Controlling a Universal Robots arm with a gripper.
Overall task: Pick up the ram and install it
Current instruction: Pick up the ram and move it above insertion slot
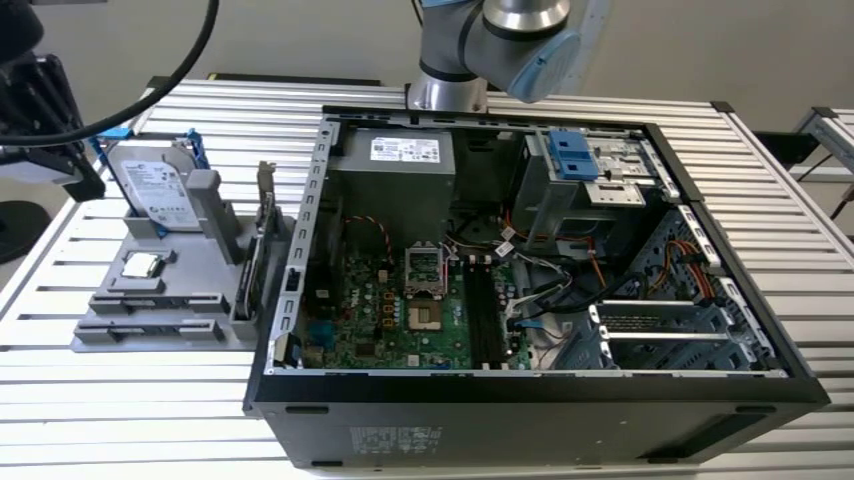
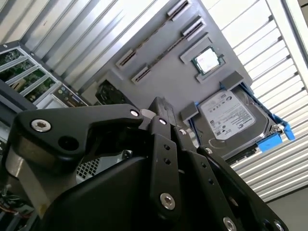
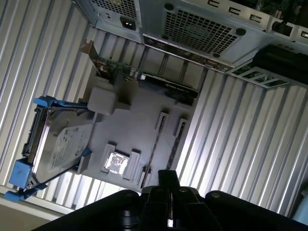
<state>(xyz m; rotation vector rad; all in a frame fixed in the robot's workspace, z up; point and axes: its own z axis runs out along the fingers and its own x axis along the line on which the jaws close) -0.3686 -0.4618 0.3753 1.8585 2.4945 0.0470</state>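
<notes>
The ram (image 3: 155, 147) stands on edge as a thin dark strip in the slotted holders of a grey fixture (image 3: 139, 110), beside a second similar strip. It also shows in the second wrist view as the ram (image 2: 163, 48), and in the exterior view at the fixture's front (image 1: 147, 298). In both wrist views my gripper (image 3: 167, 177) (image 2: 161, 108) hangs above the fixture. Its black fingers are pressed together with nothing between them. It is well clear of the ram.
On the fixture also sit a silver hard drive (image 1: 158, 185) in a blue frame, a processor chip (image 1: 140, 265) and an upright card (image 1: 254, 255). The open computer case (image 1: 307, 240) stands to the exterior view's right, with long black memory slots (image 1: 483, 320) on its motherboard. The arm (image 1: 514, 40) rises behind the case.
</notes>
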